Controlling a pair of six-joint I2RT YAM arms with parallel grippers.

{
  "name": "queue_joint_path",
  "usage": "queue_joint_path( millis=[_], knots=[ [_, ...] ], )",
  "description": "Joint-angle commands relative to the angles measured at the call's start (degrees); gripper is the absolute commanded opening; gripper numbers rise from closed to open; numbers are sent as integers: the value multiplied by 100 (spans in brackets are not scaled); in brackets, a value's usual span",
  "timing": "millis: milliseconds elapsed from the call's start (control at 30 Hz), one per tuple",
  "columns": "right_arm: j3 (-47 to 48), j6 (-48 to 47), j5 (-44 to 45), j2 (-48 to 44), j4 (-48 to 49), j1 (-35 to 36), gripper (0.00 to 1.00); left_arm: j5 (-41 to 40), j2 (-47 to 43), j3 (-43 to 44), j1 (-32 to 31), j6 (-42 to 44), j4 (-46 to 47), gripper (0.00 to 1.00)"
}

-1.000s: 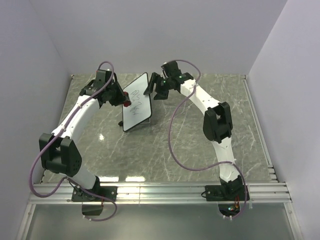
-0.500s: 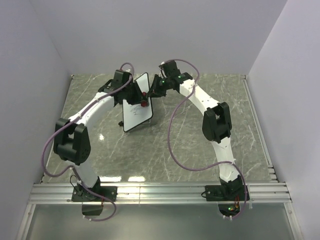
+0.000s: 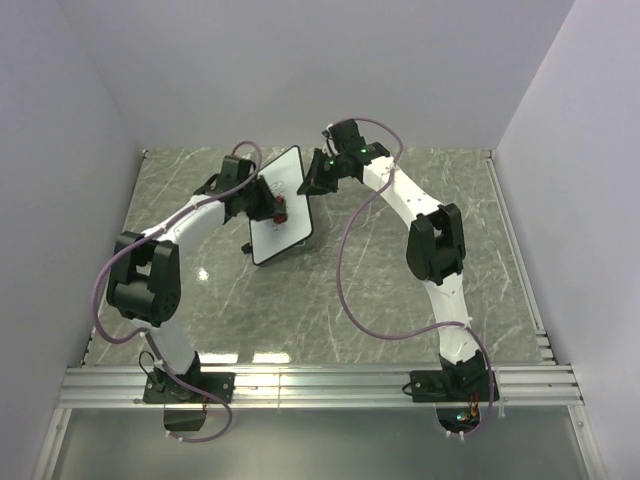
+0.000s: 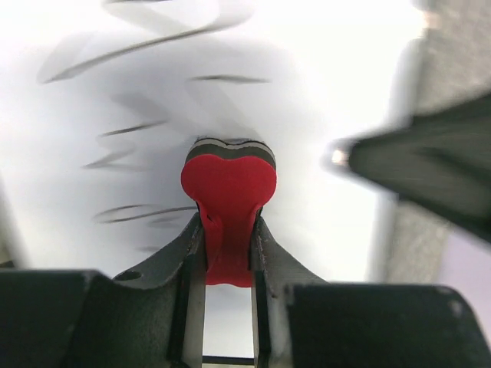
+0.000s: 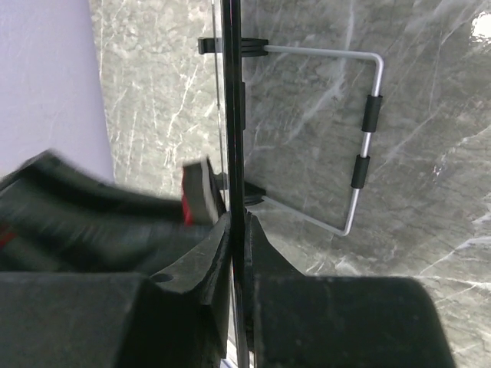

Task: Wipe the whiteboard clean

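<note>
Though scribbled, one whiteboard [image 3: 286, 236], one eraser [image 4: 229, 184]

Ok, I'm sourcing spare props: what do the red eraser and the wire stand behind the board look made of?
Eraser: matte red foam or rubber, it seems, with a dark felt-like layer at the tip. Stand: bent metal wire by its silvery sheen; black sleeves, perhaps rubber.

I see open table [image 3: 330, 300] in front of the whiteboard [image 3: 285, 237]. Left gripper [image 4: 229, 227] with eraser [image 4: 229, 180] blocks its face, wire stand [image 5: 367, 115] behind.
</note>
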Motion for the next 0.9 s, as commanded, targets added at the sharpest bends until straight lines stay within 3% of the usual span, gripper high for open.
queue_joint_path(
  millis=[0,300,467,633,800,867],
  knots=[
    [348,-75,63,-109,-230,-52,0,-158,231,-960,221,68,-327,0],
    [111,-74,89,-224,-160,-70,0,87,293,-1253,556,278,-380,0],
    [67,-92,89,-241,-177,-61,0,693,38,-814,101,446,-318,0],
    [40,-118,80,-232,-230,-70,0,1975,-200,-409,-462,218,-3,0],
    [58,-101,54,-232,-221,-61,0,2250,-384,-365,-780,-125,279,0],
    [49,-92,28,-224,-230,-70,0,1971,-402,-400,-798,-134,209,0]
  ],
)
